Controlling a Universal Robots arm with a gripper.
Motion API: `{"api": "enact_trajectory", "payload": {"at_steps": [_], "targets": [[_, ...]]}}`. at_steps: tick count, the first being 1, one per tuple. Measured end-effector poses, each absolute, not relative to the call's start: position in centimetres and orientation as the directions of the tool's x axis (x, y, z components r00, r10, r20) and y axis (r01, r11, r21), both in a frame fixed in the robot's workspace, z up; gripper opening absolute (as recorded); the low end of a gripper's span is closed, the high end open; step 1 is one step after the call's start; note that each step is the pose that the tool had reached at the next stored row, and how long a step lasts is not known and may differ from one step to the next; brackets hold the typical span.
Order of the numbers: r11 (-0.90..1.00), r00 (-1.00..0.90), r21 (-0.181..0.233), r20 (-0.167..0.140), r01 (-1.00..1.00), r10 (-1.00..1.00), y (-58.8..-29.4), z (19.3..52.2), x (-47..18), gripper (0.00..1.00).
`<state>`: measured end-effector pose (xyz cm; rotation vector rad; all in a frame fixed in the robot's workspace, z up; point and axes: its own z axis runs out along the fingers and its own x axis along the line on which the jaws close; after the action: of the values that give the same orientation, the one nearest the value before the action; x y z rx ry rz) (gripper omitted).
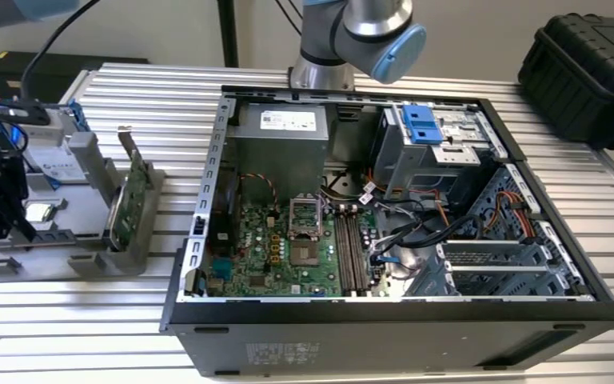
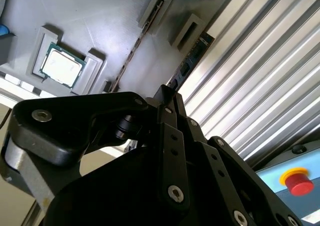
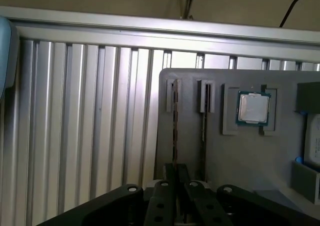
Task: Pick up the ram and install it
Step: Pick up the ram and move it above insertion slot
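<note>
Firstly, gripper: in the first wrist view its black fingers are pinched together on the ram's thin edge.
Ram: held on edge above the outermost slot of the grey tray, running straight out from the fingertips.
Second stick: neighbouring slot, just beside the fingers.
Square chip: beyond that slot, farther from the fingers.
Ram in the second wrist view: dark, along the tray's edge, leading away from a fingertip.
Computer case: in the exterior view open, well apart from the fingers, toward the exterior view's right.
</note>
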<state>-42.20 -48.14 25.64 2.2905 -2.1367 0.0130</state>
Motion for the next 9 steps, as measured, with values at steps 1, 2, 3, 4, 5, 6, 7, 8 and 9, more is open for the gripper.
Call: {"api": "enact_trajectory", "payload": {"at_steps": [1,2,3,4,5,6,7,8,9], "targets": [[-0.069,0.069,0.001,0.012,-0.998,-0.998,-48.14,25.68,-42.20,0.00],[-0.069,0.069,0.001,0.012,-0.998,-0.998,-48.14,25.72,-42.20,0.00],[-0.069,0.069,0.001,0.012,-0.998,-0.998,-48.14,25.75,-42.20,0.00],[-0.069,0.069,0.001,0.012,-0.998,-0.998,-48.14,25.78,-42.20,0.00],[-0.069,0.069,0.001,0.012,-0.998,-0.998,-48.14,25.82,-42.20,0.00],[-0.069,0.069,0.001,0.012,-0.998,-0.998,-48.14,25.85,-42.20,0.00],[-0.069,0.069,0.001,0.012,-0.998,-0.998,-48.14,25.88,-42.20,0.00],[-0.069,0.069,0.001,0.012,-0.998,-0.998,-48.14,25.92,-42.20,0.00],[-0.069,0.069,0.001,0.012,-0.998,-0.998,-48.14,25.96,-42.20,0.00]]}}
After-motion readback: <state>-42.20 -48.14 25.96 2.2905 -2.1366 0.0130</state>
